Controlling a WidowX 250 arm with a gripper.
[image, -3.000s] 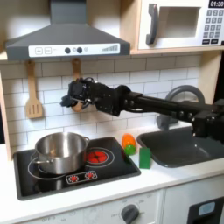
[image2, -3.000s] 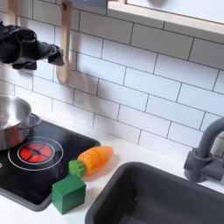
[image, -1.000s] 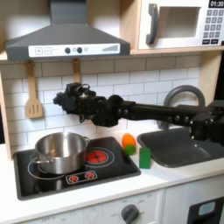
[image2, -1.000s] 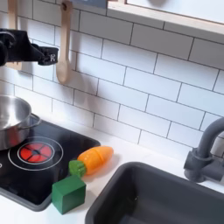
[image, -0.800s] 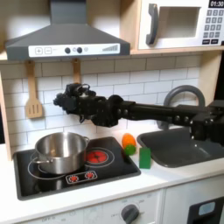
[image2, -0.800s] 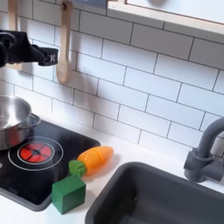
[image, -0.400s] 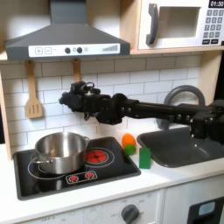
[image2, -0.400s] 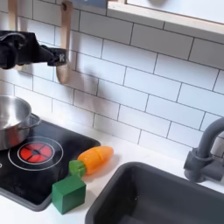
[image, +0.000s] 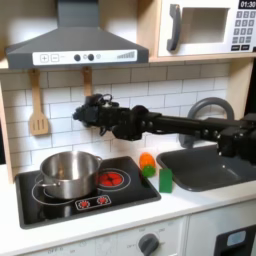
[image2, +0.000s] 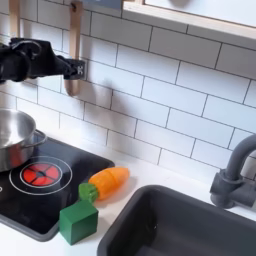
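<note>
My gripper (image: 82, 115) hangs in the air in front of the tiled wall, above and behind the steel pot (image: 68, 172) on the toy stove (image: 120, 193). The black arm reaches in from the first exterior view's right. In the second exterior view the gripper (image2: 76, 69) is at the upper left, close in front of a hanging wooden spoon (image2: 74, 40). Its fingers are wide apart with nothing between them. An orange carrot (image2: 108, 182) and a green block (image2: 78, 220) lie between the stove and the sink (image2: 185, 230).
A wooden spatula (image: 38, 110) hangs on the wall at the first exterior view's left. A range hood (image: 75, 45) and a microwave (image: 205, 25) sit overhead. A grey faucet (image: 205, 108) curves over the sink (image: 212, 165).
Over the last second the gripper has moved a little to the right along the wall in both exterior views. The pot, carrot and block have not moved.
</note>
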